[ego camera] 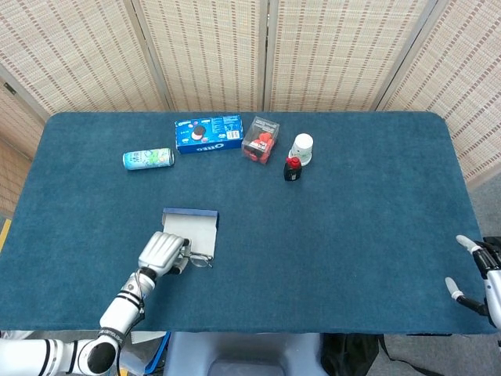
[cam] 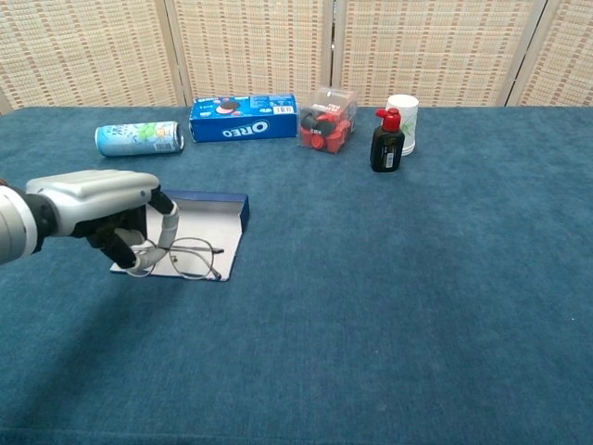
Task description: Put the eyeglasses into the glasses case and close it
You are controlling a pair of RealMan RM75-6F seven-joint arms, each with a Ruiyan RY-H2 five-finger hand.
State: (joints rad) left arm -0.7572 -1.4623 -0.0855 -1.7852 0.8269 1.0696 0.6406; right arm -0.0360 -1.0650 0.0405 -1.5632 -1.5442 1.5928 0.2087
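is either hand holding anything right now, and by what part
The left hand holds the eyeglasses by the bridge, over the open case. The right hand holds nothing.

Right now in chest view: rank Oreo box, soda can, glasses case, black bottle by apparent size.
1. glasses case, though it sits nearest the camera
2. Oreo box
3. soda can
4. black bottle, close to the can in size, so that order is unsure
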